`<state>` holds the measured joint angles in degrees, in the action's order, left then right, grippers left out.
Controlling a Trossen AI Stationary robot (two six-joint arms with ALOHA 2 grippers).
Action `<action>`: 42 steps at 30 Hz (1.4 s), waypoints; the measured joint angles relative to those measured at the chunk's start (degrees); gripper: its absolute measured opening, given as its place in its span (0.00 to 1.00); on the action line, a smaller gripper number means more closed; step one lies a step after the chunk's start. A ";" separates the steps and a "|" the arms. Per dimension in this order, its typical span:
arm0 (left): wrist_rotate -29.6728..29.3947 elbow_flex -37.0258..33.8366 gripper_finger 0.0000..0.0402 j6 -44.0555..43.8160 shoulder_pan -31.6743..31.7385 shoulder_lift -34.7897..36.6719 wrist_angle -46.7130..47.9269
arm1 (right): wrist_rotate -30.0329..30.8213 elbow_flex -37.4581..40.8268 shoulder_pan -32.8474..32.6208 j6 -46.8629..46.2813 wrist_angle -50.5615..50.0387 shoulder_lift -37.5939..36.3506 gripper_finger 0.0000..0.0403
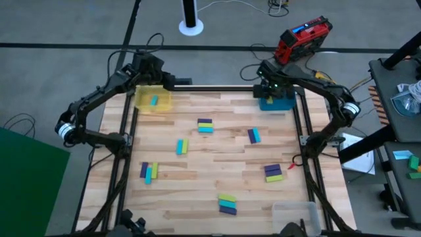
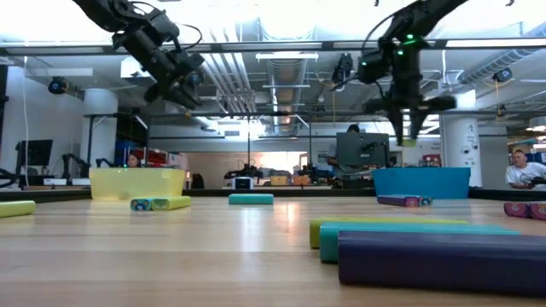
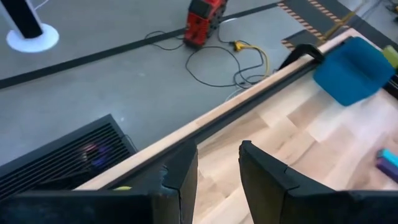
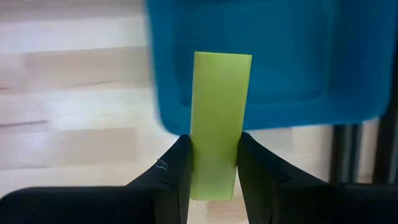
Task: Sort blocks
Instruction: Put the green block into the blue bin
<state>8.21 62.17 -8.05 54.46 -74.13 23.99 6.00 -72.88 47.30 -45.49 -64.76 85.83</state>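
Desk (image 1: 197,151), high view, 12 o'clock = far edge. One tray (image 1: 153,100) sits at 11 o'clock with a single block (image 1: 154,101) in it; the left gripper (image 1: 160,74) hangs beside its far side. A second tray (image 1: 276,102) sits at 1 o'clock, the right gripper (image 1: 271,87) above it with a block (image 4: 216,124) between its fingers (image 4: 177,165). A third tray (image 1: 295,215) lies at 5 o'clock. Block pairs (image 1: 205,126) lie touching near centre, at 2 and 10 o'clock, and threes at 12, 4, 6 and 8 o'clock.
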 joint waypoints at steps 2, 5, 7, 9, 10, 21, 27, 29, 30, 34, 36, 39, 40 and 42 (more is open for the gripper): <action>0.00 0.05 0.24 0.00 0.46 0.00 0.00 | 0.02 2.39 1.42 -0.08 0.36 -1.67 0.23; -0.07 0.46 0.24 0.21 0.76 -0.02 0.09 | 1.51 5.27 3.66 -0.95 1.17 -3.33 0.23; -0.07 0.86 0.24 0.99 0.80 -0.02 -0.05 | 2.51 6.95 5.71 -0.96 1.67 -4.34 0.23; -0.07 1.13 0.24 1.82 0.78 -0.02 -0.29 | 2.66 8.56 7.55 0.01 4.04 -4.69 0.23; -0.07 1.39 0.24 2.24 0.80 -0.02 -0.40 | 2.86 9.37 8.29 0.50 5.47 -4.71 0.23; -0.11 3.82 0.24 5.90 1.26 -0.02 -1.26 | 3.06 10.14 9.38 9.70 15.68 0.08 0.23; -0.11 3.98 0.24 5.42 1.26 -0.02 -1.14 | 3.06 7.83 9.38 13.49 15.64 4.09 0.23; -0.11 3.93 0.24 5.28 1.26 -0.02 -1.05 | 3.04 7.05 9.38 14.32 15.47 5.15 0.25; -0.11 3.91 0.24 5.22 1.26 -0.02 -1.01 | 3.04 6.61 9.38 14.65 15.28 5.46 0.28; -0.10 3.90 0.24 5.20 1.26 -0.02 -1.02 | 3.04 5.21 9.38 14.69 14.43 6.18 0.39; -0.11 3.89 0.24 5.21 1.26 -0.02 -1.03 | 3.06 4.66 9.36 14.69 13.95 6.06 0.42; -0.11 3.89 0.24 6.02 1.26 -0.02 -1.15 | 3.03 4.23 9.36 14.63 13.42 5.07 0.44; -0.11 3.87 0.24 6.10 1.26 -0.02 -1.38 | 3.03 3.94 9.34 14.63 13.06 4.71 0.44; -0.13 3.86 0.24 6.12 1.26 -0.02 -1.58 | 3.06 3.53 8.68 14.66 12.78 3.57 0.43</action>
<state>8.08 66.03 -1.93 55.72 -74.15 22.41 9.06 -69.35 55.99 -30.83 -51.99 89.40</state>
